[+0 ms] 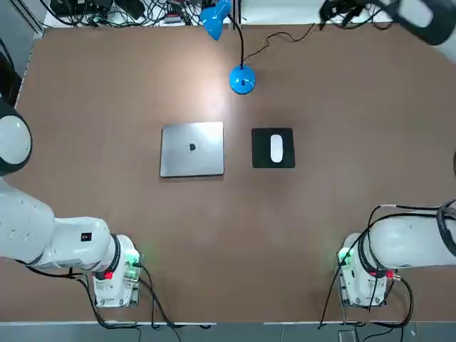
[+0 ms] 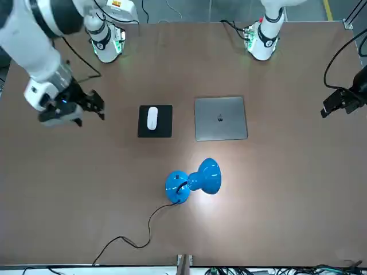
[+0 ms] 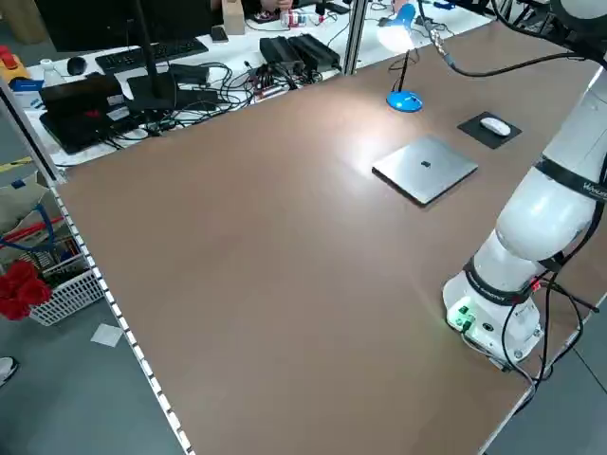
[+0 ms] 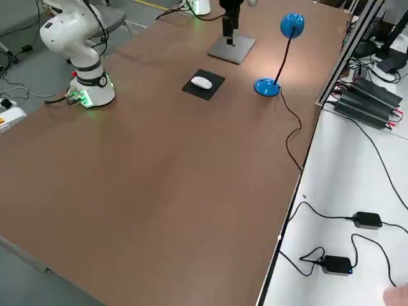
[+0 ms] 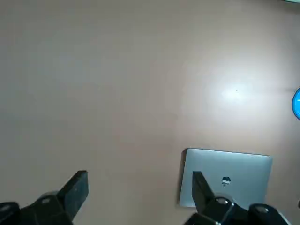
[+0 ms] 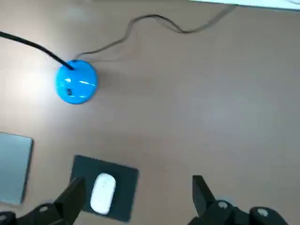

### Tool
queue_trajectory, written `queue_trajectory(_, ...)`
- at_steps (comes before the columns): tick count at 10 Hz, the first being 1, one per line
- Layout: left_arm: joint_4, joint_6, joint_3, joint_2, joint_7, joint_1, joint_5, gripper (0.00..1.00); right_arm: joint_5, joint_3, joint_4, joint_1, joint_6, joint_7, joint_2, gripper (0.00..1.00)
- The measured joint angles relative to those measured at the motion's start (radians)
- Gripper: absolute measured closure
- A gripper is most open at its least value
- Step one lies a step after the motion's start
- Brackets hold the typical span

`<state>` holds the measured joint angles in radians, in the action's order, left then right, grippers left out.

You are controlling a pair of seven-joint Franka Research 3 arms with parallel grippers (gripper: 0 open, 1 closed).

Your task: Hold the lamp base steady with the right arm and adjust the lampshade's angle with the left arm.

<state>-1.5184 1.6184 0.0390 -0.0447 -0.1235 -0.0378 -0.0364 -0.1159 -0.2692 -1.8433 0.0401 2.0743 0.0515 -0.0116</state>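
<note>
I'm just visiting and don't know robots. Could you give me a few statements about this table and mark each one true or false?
1. The right gripper is clamped on the lamp base. False: it hangs in the air off to the side with its jaws open, touching nothing.
2. The lamp is switched on. True: a bright patch of light lies on the table beside the base.
3. The white mouse lies on a black pad. True.
4. The laptop is open. False: its lid is closed and it lies flat.
5. The left gripper holds the lampshade. False: its jaws are open and empty above the table, away from the lamp.
</note>
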Motion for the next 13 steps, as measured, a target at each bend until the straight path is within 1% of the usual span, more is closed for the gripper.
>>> queue_trajectory(2,0.003,0.000,0.000,0.000,0.030,0.000,0.000,0.02,-0.004,-0.086,-0.004,0.008,0.216,0.003,-0.119,0.00)
queue_trajectory(4,0.004,0.000,0.000,0.001,0.045,0.000,0.000,0.01,-0.005,-0.151,-0.010,0.029,0.505,0.004,-0.263,0.00)
queue_trajectory(5,0.005,0.000,0.000,0.000,0.046,0.000,0.000,0.01,-0.003,-0.164,-0.009,0.050,0.656,0.002,-0.348,0.00)
queue_trajectory(6,0.005,0.000,0.001,0.000,0.046,0.000,0.000,0.01,0.021,-0.167,0.002,0.077,0.786,-0.002,-0.442,0.00)
queue_trajectory(7,0.005,0.000,0.001,0.000,0.046,0.000,0.000,0.01,0.079,-0.167,0.032,0.101,0.873,-0.003,-0.538,0.00)
queue_trajectory(8,0.005,0.000,0.002,0.000,0.046,0.001,0.000,0.01,0.140,-0.167,0.074,0.114,0.928,-0.003,-0.621,0.00)
queue_trajectory(9,0.005,0.001,0.004,0.000,0.047,0.003,0.000,0.01,0.186,-0.167,0.124,0.124,0.958,-0.004,-0.693,0.00)
queue_trajectory(10,0.005,0.005,0.009,-0.001,0.052,0.007,0.000,0.01,0.212,-0.164,0.187,0.139,0.964,-0.005,-0.754,0.01)
queue_trajectory(11,0.005,0.017,0.024,-0.003,0.067,0.012,0.000,0.01,0.222,-0.152,0.251,0.166,0.964,-0.008,-0.804,0.01)
queue_trajectory(13,0.005,0.044,0.071,-0.020,0.133,0.019,0.000,0.01,0.242,-0.098,0.347,0.226,0.963,-0.011,-0.881,0.03)
